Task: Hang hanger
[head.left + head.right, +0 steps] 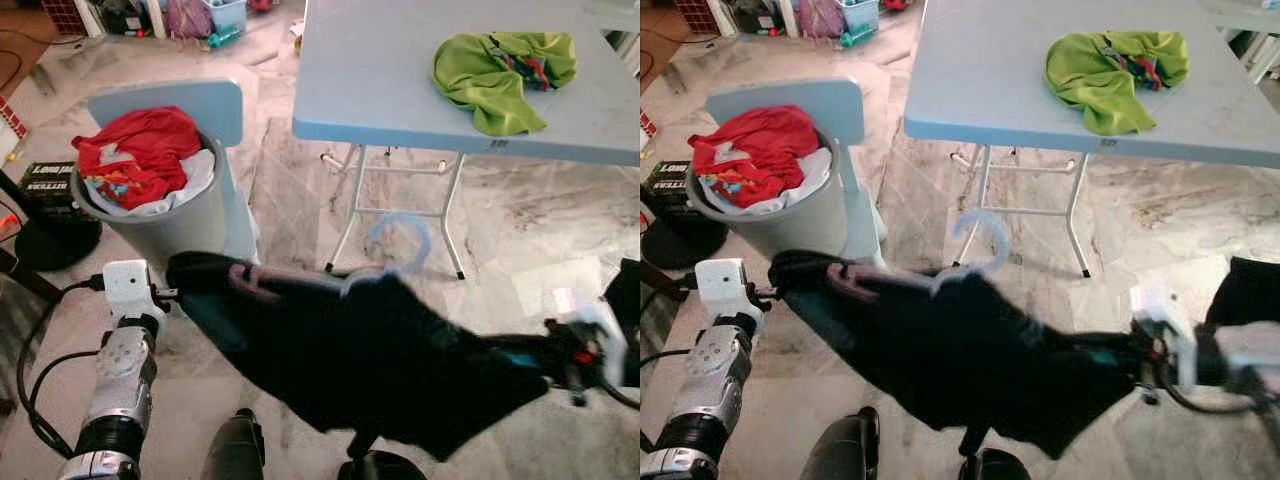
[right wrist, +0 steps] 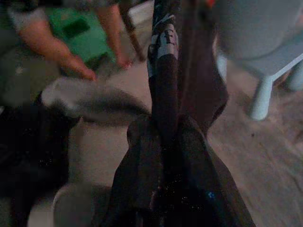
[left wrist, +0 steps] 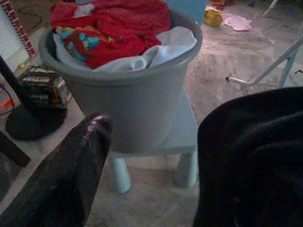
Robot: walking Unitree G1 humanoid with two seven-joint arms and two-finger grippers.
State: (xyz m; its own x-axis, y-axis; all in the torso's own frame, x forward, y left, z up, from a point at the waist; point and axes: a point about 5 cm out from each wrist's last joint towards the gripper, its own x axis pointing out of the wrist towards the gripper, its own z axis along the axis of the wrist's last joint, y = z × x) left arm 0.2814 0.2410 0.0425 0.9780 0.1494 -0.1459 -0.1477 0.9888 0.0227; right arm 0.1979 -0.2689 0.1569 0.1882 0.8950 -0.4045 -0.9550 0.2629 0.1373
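A black garment (image 1: 370,360) hangs on a pale blue hanger whose hook (image 1: 402,246) sticks up above its middle. It is stretched low over the floor between my two grippers. My left gripper (image 1: 185,272) is at the garment's left end. In the left wrist view one bare black finger (image 3: 71,175) stands well apart from the cloth (image 3: 251,156), which covers the other finger. My right gripper (image 1: 542,358) holds the right end, and its fingers (image 2: 163,71) are pinched on dark cloth.
A grey bucket (image 1: 190,225) of red and white laundry sits on a pale blue stool at the left. Ahead stands a blue folding table (image 1: 380,90) with a green garment (image 1: 500,70) on it. A person's legs (image 2: 71,52) are in the right wrist view.
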